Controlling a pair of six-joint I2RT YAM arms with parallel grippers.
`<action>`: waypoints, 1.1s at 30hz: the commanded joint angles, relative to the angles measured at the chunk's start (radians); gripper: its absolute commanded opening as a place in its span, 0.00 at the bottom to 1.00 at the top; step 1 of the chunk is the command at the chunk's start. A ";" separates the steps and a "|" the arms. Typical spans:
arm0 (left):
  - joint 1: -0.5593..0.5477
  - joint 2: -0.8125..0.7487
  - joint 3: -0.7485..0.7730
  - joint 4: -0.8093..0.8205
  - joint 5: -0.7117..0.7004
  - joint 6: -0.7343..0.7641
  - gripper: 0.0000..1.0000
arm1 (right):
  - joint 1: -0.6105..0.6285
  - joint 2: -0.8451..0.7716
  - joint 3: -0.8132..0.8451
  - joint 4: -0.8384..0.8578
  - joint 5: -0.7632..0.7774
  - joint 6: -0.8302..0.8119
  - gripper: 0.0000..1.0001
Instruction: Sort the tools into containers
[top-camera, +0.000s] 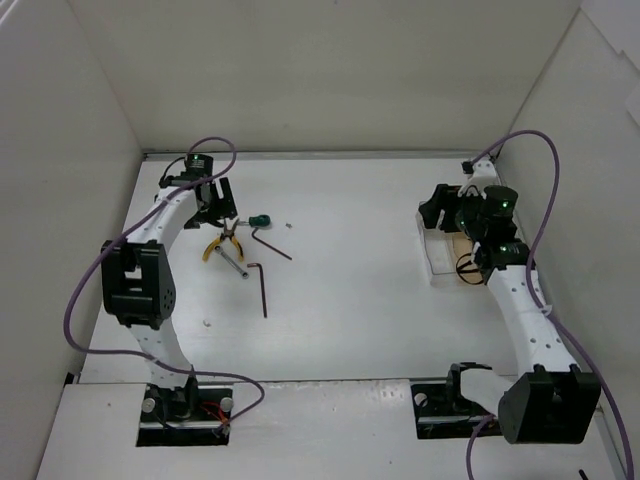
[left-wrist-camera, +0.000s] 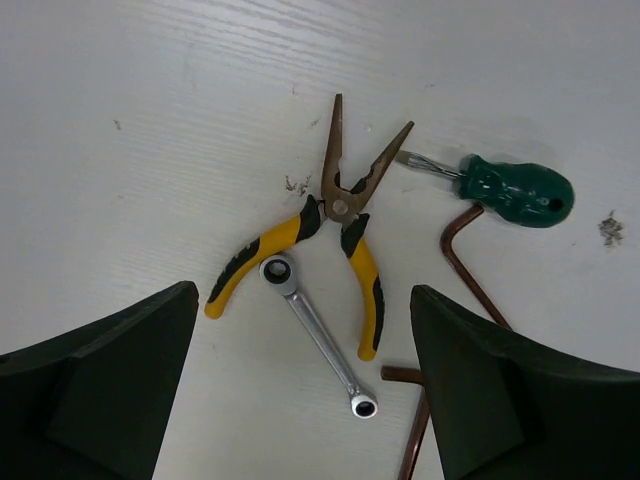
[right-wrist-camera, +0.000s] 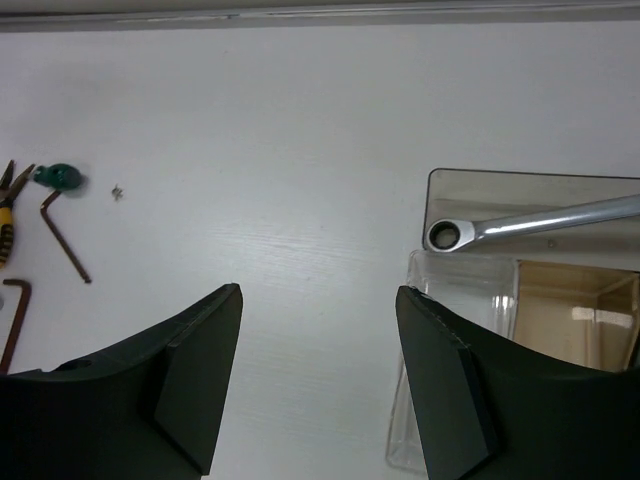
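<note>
Yellow-handled pliers (left-wrist-camera: 340, 210), shiny steel wrench (left-wrist-camera: 318, 336), stubby green screwdriver (left-wrist-camera: 515, 192), clear plastic bin (right-wrist-camera: 460, 278)

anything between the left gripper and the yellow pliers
Nothing covers the pliers below the open left gripper, but the silver wrench lies between their handles, and the screwdriver tip sits close beside their nose.

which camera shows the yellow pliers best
The left wrist view: the pliers lie whole, large and sharp, nose parted, both yellow handles visible. The top external view shows them whole too but small and coarse. The right wrist view catches only a sliver at its left edge.
</note>
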 joint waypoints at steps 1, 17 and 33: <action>0.003 0.043 0.081 -0.003 0.021 0.064 0.83 | 0.049 -0.090 -0.020 0.029 -0.013 0.039 0.60; -0.006 0.358 0.291 -0.098 0.029 0.131 0.73 | 0.111 -0.214 -0.081 -0.020 -0.030 0.020 0.64; 0.050 0.361 0.313 -0.096 0.030 0.140 0.00 | 0.109 -0.167 -0.054 -0.019 -0.086 0.042 0.66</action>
